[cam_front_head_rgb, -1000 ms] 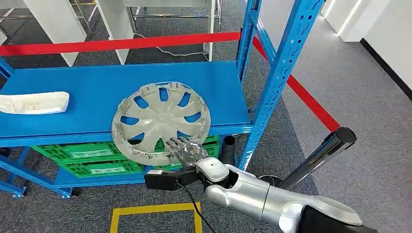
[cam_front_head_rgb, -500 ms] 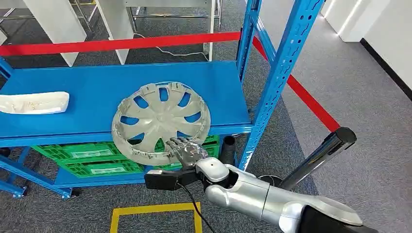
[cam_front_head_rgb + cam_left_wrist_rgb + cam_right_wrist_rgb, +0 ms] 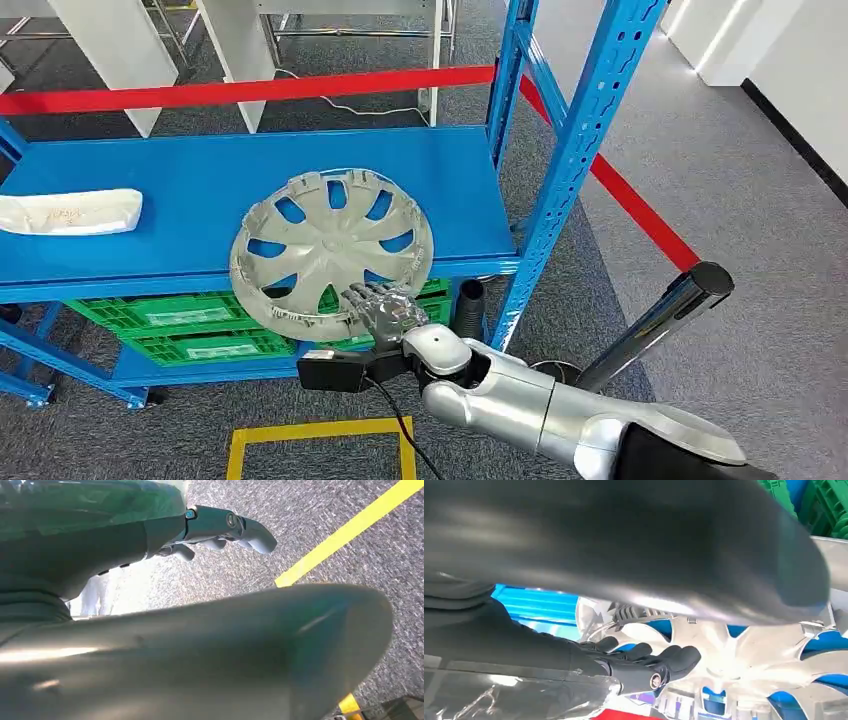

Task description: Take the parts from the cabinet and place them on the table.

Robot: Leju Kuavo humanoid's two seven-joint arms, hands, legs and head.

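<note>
Silver arm segments enter the head view from the 5 o'clock corner and run toward the centre, ending in the right hand [image 3: 385, 312] at the near rim of a grey hubcap [image 3: 332, 248]. The hubcap lies on the blue shelf [image 3: 160, 190] of a blue rack, its near edge overhanging the shelf front at 6 o'clock of the disc and slightly tilted. The right hand's fingers [image 3: 365, 297] lie over the rim at that overhanging edge; in the right wrist view the dark fingers [image 3: 674, 657] rest against the spoked face of the hubcap [image 3: 744, 655], but the hand is open and not gripping the rim. A white part [image 3: 68, 212] rests on the same shelf at 9 o'clock, well apart from the hubcap. Green crates [image 3: 180, 325] sit on the lower level beneath the shelf. In the left wrist view the left hand [image 3: 225, 532] hangs over grey carpet near a yellow floor line [image 3: 350, 527], fingers loosely curled and holding nothing.
</note>
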